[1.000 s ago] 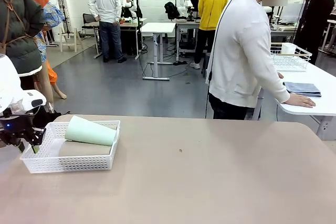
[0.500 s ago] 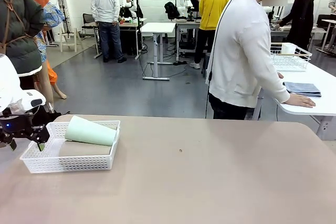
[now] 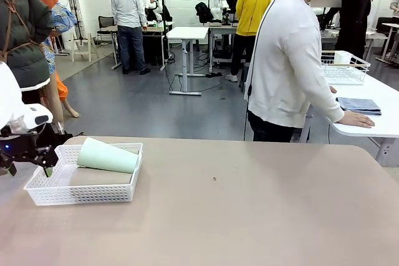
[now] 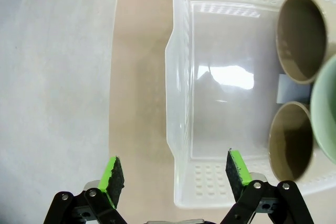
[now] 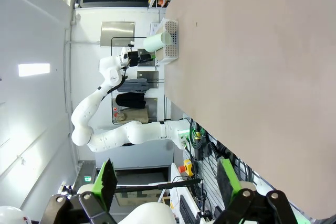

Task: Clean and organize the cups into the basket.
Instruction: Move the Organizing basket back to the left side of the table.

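The white lattice basket [image 3: 81, 194] stands at the table's left. A mint green cup [image 3: 108, 155] lies on its side in it, on top of a tan cup [image 3: 100, 177]. My left gripper [image 3: 29, 167] hovers open just over the basket's left end. In the left wrist view, that gripper [image 4: 174, 171] straddles the basket's end wall [image 4: 178, 103] with nothing held. Two tan cup mouths [image 4: 302, 38] [image 4: 289, 140] and the mint cup's rim [image 4: 324, 114] face it. My right gripper [image 5: 167, 177] stands open and empty, off the table's edge, with the basket [image 5: 172, 40] far away.
A person [image 3: 290, 66] stands at the far side, turned away, with a hand on a side table that bears a folded blue cloth [image 3: 360, 105] and a white wire basket [image 3: 345, 66]. The tan tabletop [image 3: 249, 216] stretches bare to the right of the basket.
My left gripper has lifted a little from the basket's left end and its fingers have spread wider. The cups and the basket have not moved.
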### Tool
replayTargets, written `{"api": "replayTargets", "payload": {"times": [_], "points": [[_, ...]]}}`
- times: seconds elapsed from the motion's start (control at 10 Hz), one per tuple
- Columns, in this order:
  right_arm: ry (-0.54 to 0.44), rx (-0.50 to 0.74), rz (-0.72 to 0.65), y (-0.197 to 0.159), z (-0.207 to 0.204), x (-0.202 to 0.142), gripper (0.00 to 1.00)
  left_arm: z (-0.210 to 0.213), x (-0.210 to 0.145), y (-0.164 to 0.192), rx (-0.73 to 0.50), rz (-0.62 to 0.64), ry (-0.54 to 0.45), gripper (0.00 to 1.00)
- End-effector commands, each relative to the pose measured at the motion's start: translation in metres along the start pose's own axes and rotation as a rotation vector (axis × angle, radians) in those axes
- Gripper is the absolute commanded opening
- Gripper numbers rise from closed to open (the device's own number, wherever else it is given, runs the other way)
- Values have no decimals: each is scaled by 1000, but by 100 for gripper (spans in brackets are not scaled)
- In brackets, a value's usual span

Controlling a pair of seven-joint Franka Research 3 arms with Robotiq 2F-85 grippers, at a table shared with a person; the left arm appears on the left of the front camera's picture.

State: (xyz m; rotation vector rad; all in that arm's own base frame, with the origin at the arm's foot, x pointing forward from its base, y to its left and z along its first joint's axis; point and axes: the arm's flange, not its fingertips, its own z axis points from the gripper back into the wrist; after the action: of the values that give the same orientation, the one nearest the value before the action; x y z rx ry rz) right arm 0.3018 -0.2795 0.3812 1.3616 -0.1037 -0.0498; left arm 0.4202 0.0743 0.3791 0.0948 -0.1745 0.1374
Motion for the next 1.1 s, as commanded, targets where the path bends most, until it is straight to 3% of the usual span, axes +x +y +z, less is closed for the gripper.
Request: {"api": "replayTargets", "payload": {"times": [0.0,0.2,0.4,0.6,0.7,1.0], "points": [[-3,2,4,2,-1,-2,100,65,-41,-3,-41,21,-94,100],[-3,2,4,2,-1,-2,100,141,-90,-10,-13,71,-227,100],[-3,2,4,2,-1,-2,100,180,-117,-15,-17,85,-269,100],[-3,2,4,2,-1,-2,100,173,-113,-24,16,119,-238,100],[-3,2,4,2,-1,-2,100,209,-102,-12,-9,73,-281,100],[-3,2,4,2,-1,-2,100,209,-102,-12,-9,73,-281,100]]}}
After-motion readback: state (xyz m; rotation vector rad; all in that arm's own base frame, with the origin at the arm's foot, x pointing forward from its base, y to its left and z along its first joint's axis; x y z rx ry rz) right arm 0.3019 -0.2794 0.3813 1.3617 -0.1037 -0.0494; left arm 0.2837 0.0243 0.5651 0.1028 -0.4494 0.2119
